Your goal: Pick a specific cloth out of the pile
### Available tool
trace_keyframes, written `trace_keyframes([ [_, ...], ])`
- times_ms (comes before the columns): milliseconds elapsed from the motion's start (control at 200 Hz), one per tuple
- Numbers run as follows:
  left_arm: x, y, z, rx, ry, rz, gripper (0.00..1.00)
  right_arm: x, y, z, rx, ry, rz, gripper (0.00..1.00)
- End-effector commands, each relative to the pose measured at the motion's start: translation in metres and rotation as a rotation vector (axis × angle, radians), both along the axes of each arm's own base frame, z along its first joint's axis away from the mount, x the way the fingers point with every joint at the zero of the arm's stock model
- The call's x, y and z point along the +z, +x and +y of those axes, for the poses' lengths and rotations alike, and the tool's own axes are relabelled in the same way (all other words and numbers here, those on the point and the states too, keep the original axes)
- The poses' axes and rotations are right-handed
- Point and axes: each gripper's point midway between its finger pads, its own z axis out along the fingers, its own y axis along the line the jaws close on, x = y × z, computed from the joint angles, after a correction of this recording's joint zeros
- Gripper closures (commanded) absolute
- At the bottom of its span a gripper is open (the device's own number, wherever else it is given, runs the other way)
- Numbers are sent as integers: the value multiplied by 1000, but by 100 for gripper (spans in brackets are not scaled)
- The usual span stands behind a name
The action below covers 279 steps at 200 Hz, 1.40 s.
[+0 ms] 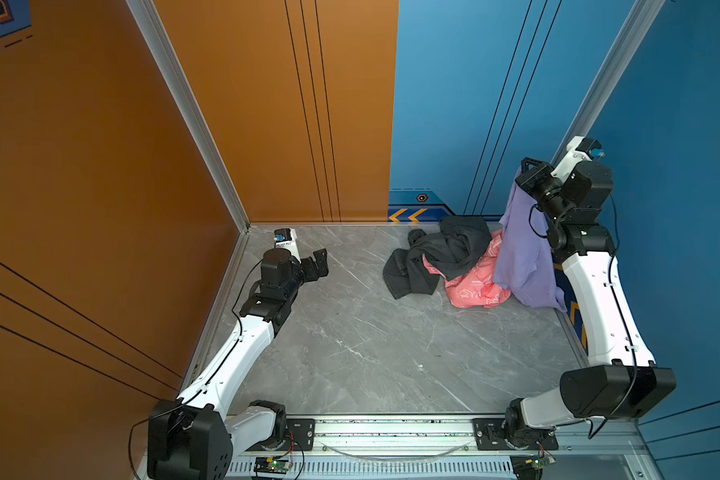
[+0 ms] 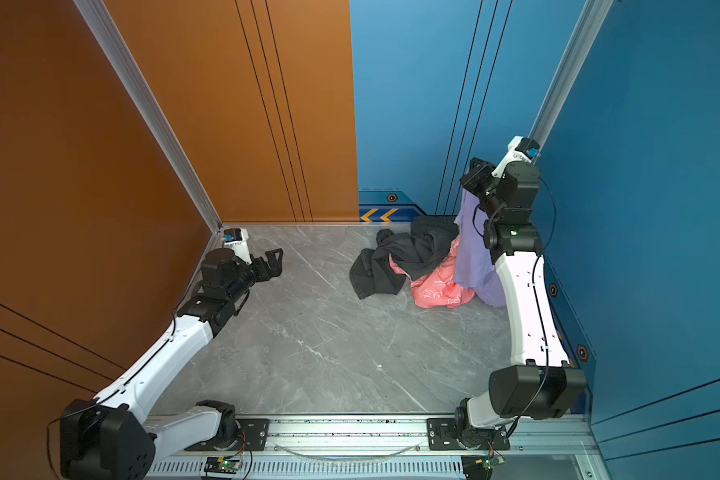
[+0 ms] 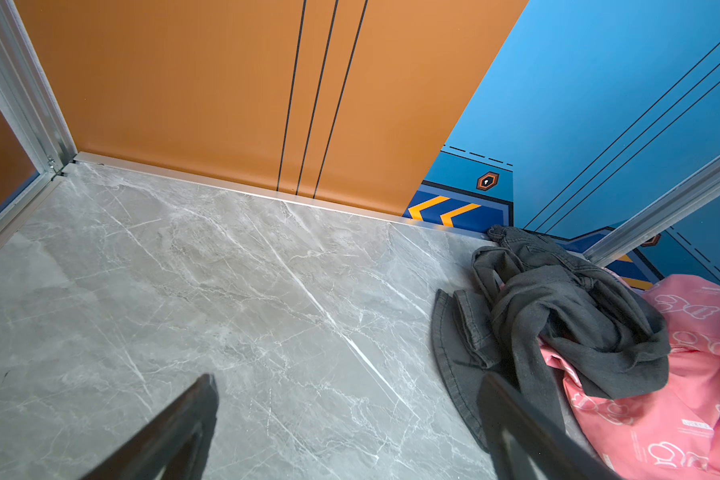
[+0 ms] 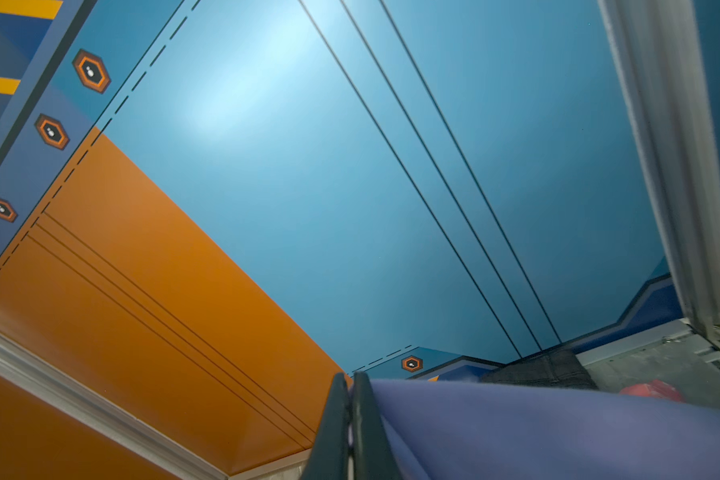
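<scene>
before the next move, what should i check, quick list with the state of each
1. Right tool pinching the purple cloth: ok, shut on its edge.
2. Cloth hanging free of the pile: cannot tell; its lower end reaches down beside the pink garment.
3. Grey garment not lifted along: ok, lying on the table.
4. Cloth free of the right arm: cannot tell, it hangs right beside it.
5. Left tool out of the way: ok, open, far from the pile.
</scene>
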Motion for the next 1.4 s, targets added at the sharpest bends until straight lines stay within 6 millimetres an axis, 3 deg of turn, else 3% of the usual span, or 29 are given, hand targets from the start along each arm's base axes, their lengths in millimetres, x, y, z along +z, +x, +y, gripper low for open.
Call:
trace_keyframes([
  [0,0,1,-4,-8,-10,-7,2,17,-4,46,126,-101,-30,100],
  [185,0,2,-4,-9,-10,-5,2,-7,-1,123,315,-213,46,100],
  [260,-1,2,-4,-10,-11,-3,2,-28,-1,155,392,-265,100,100],
  [400,-1,2,-4,-8,-12,-5,2,-77,-10,213,541,-379,213,100],
  [511,-1,3,-4,-8,-11,-4,2,-123,-22,246,641,-476,326,100],
  [656,-1,3,-4,-6,-14,-3,2,-171,-40,264,721,-658,440,52],
  [771,-2,3,-4,-8,-17,1,2,-180,-37,247,667,-744,473,35],
  [926,-3,3,-5,-10,-19,3,2,-165,-26,208,547,-767,469,30],
  [1136,-4,3,-7,-15,-23,6,2,-151,-17,121,335,-697,524,29],
  [1391,-6,5,-9,-23,-28,13,2,-165,-33,21,100,-543,631,27],
])
